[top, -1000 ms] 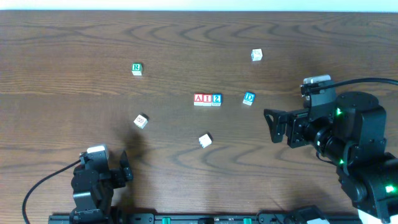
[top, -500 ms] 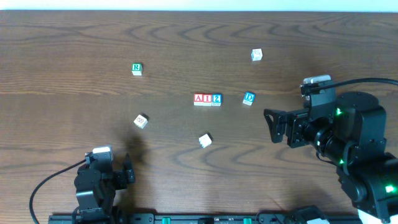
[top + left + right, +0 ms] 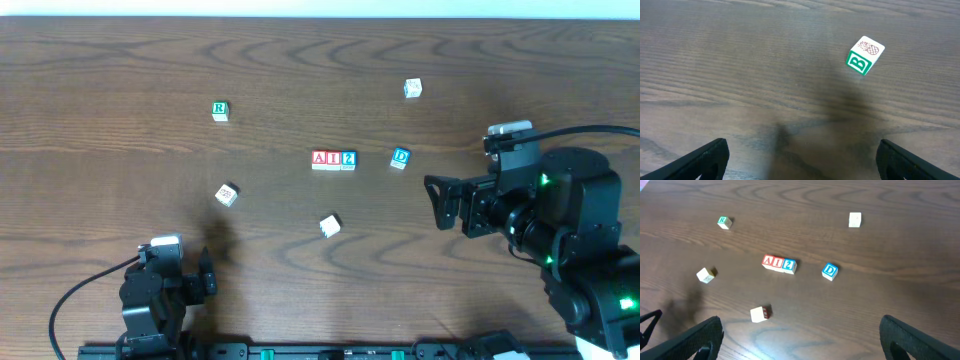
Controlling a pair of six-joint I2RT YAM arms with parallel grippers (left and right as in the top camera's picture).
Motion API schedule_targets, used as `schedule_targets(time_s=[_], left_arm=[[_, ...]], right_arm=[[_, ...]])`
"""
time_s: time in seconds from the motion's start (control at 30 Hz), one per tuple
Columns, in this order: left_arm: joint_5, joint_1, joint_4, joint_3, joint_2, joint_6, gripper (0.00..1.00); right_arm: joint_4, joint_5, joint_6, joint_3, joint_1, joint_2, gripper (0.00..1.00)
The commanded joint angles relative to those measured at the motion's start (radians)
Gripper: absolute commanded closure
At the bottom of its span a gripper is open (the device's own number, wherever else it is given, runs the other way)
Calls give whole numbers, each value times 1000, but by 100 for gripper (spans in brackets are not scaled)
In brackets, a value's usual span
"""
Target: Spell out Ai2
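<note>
A block (image 3: 319, 159), I block (image 3: 333, 159) and 2 block (image 3: 348, 159) sit touching in a row, just beside the D block (image 3: 401, 157); left gripper (image 3: 800, 152) spread wide, empty, well apart from it; right gripper (image 3: 800, 330) spread wide, empty, nearer it.

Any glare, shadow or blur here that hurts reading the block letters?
Overhead: even light, the A, I, 2 row reads clearly; one soft shadow patch at lower left. Left wrist: sharp, green B cube legible, dark shadow below it. Right wrist: faint sheen on the table near the bottom edge, letters readable.
</note>
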Motion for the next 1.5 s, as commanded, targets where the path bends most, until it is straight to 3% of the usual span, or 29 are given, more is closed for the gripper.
schedule_targets(time_s=[0.0,0.13,0.3,0.53,0.77,1.03,1.47], left_arm=[[-5,4,-12,-15,-6,14,5],[-5,4,-12,-15,-6,14,5],[-5,4,-12,-15,-6,14,5],[-5,4,-12,-15,-6,14,5],[-5,4,-12,-15,-6,14,5],[-5,4,-12,-15,-6,14,5],[-4,4,-12,-15,-6,14,5]], right_arm=[[0,6,-14,8,-6,-2,1],[-6,15,-25,8,-6,-2,1],[-15,111,-246,-26,-19,-19,1],[84,92,-475,-359,-135,-357,1],[115,90,-485,-652,-161,-681,1],[114,22,-484,-881,-161,-900,1],[121,-13,-485,-1015,-158,-927,1]])
